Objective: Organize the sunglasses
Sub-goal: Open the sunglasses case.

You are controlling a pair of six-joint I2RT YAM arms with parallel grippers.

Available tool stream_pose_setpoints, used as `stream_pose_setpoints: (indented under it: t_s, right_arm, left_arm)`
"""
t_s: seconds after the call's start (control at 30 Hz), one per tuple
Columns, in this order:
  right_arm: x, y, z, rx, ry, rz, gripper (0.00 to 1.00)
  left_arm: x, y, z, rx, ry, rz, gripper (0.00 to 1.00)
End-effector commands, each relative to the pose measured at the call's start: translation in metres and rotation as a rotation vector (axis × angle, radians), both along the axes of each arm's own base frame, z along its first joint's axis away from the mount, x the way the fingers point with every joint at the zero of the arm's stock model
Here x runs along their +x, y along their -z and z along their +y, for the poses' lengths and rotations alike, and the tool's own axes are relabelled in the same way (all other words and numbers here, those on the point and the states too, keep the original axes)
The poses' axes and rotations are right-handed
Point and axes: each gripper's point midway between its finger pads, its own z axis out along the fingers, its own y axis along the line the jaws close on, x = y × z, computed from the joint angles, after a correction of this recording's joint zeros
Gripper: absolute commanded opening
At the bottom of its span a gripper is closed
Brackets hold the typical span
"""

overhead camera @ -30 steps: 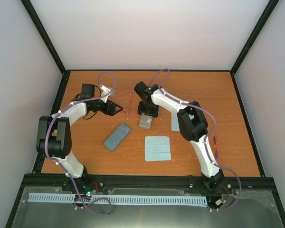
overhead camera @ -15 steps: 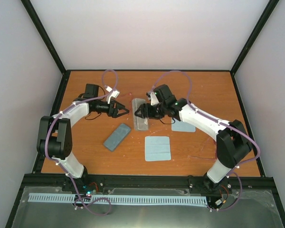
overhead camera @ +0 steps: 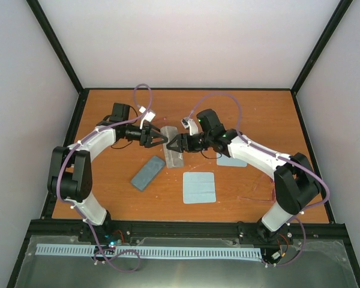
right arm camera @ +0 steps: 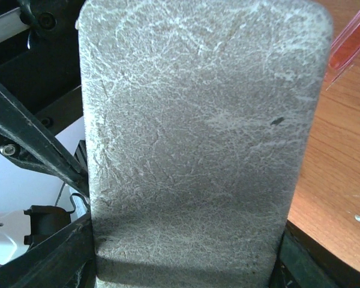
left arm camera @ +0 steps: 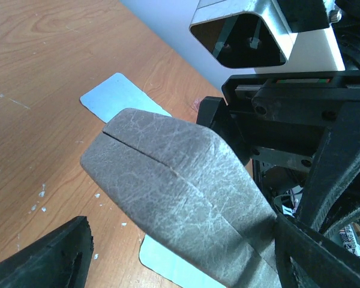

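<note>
My left gripper (overhead camera: 156, 137) reaches in from the left with its jaws spread wide. In its own camera the end of the grey case (overhead camera: 173, 155) sits between the two fingers. I cannot tell whether either finger touches it.

Nearer to me on the table (overhead camera: 258, 120) lies a blue-grey case (overhead camera: 148, 173), flat and slanted, well clear of both grippers.

The grey case is at the middle, its long axis running roughly from the near side to the far side with a slight slant.

My right gripper (overhead camera: 175, 144) comes in from the right and is clamped across this case. In the right wrist view the case fills the frame between the fingers.

One pale blue cloth (overhead camera: 199, 187) lies flat nearer to me. A second cloth (overhead camera: 233, 161) is partly covered by the right arm.

The sunglasses (right arm camera: 350, 37) show most clearly in the right wrist view, as a red-pink see-through strip on the table just beside the case's upper right corner. That strip runs on a slant from the upper right down toward the case. Which way the whole frame points I cannot tell, and from above it shows only faintly.
</note>
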Motion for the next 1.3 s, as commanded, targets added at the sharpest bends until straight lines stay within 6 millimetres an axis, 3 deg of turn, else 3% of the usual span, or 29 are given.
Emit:
stream_pose_setpoints:
  t_s: [0.0,0.4,0.53,0.77,0.93,1.07,1.27]
  right_arm:
    - [-0.003,-0.045,0.011,0.13,-0.062,-0.104,0.03]
    - [-0.015,-0.077,0.021,0.252,-0.118,-0.146,0.03]
    - [-0.013,-0.075,0.02,0.242,-0.105,-0.148,0.03]
    - [-0.011,-0.065,0.019,0.224,-0.086,-0.131,0.03]
    - [-0.009,-0.058,0.019,0.215,-0.078,-0.117,0.03]
    - [-0.008,-0.059,0.019,0.217,-0.079,-0.115,0.03]
    - [-0.009,-0.066,0.022,0.24,-0.09,-0.117,0.03]
  left_arm:
    - [0.01,0.001,-0.002,0.014,-0.006,-0.023,0.82]
    - [0.014,0.025,0.001,0.075,-0.031,-0.03,0.81]
    - [0.012,0.027,0.001,0.076,-0.027,-0.027,0.81]
    - [0.007,0.024,0.002,0.071,-0.015,-0.047,0.81]
    - [-0.003,0.01,0.002,0.005,0.03,-0.063,0.81]
    - [-0.005,-0.003,0.006,-0.049,0.047,-0.074,0.81]
    - [-0.009,-0.004,0.008,-0.081,0.073,-0.063,0.78]
